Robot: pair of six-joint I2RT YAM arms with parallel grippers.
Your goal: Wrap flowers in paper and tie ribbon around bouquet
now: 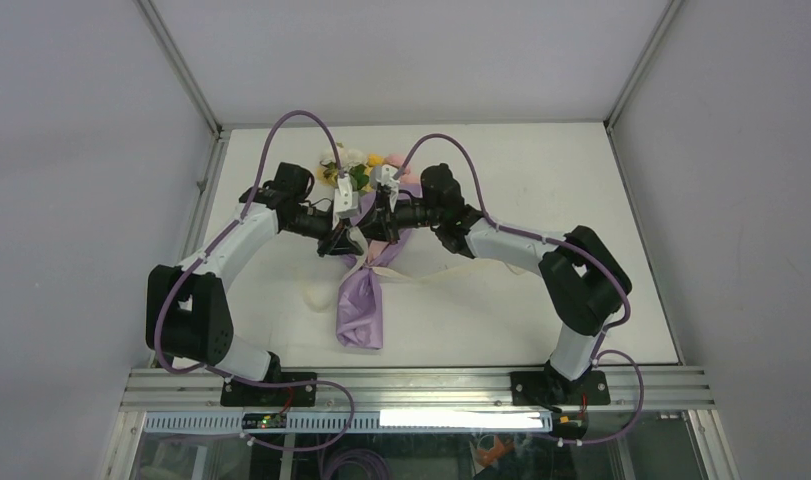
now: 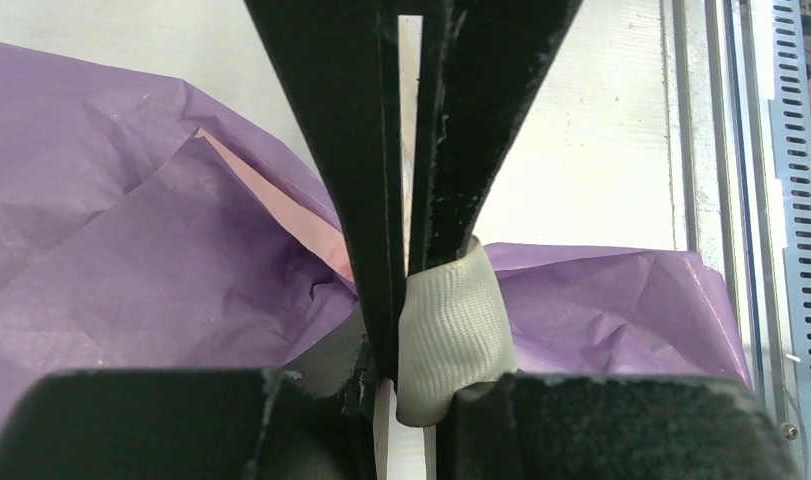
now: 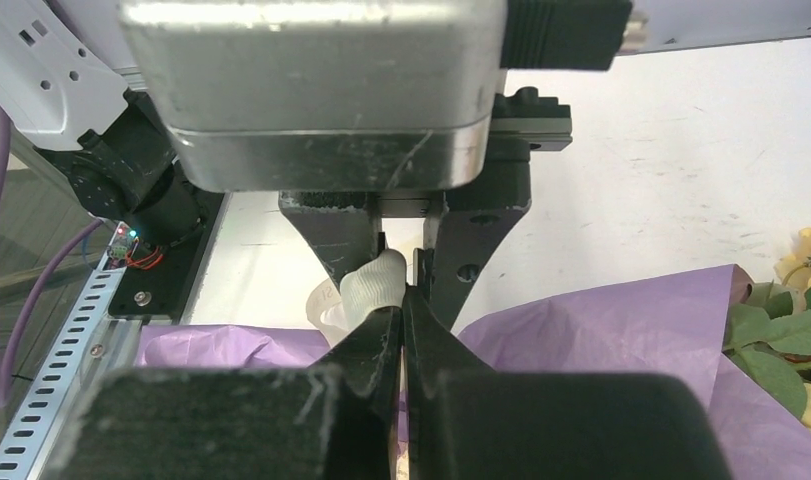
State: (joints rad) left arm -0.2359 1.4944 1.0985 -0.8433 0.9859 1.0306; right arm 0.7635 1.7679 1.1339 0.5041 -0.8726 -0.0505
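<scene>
The bouquet lies mid-table, lilac paper (image 1: 361, 305) gathered to a waist, with the flowers (image 1: 353, 165) at its far end. Both grippers meet over that waist, tip to tip. My left gripper (image 1: 349, 234) has its jaws drawn in on a fold of the cream ribbon (image 2: 451, 330) and on the right gripper's fingers (image 2: 351, 150). In the right wrist view, my right gripper (image 3: 406, 300) is shut, and the ribbon (image 3: 374, 283) bunches at its tip against the left gripper's fingers (image 3: 346, 235). Loose ribbon (image 1: 451, 270) trails across the table on both sides.
A metal rail (image 1: 411, 385) carrying both arm bases runs along the near table edge. Enclosure walls stand at the left, right and back. Green leaves (image 3: 781, 335) lie beyond the right gripper. Purple paper (image 2: 131, 250) spreads beneath both grippers.
</scene>
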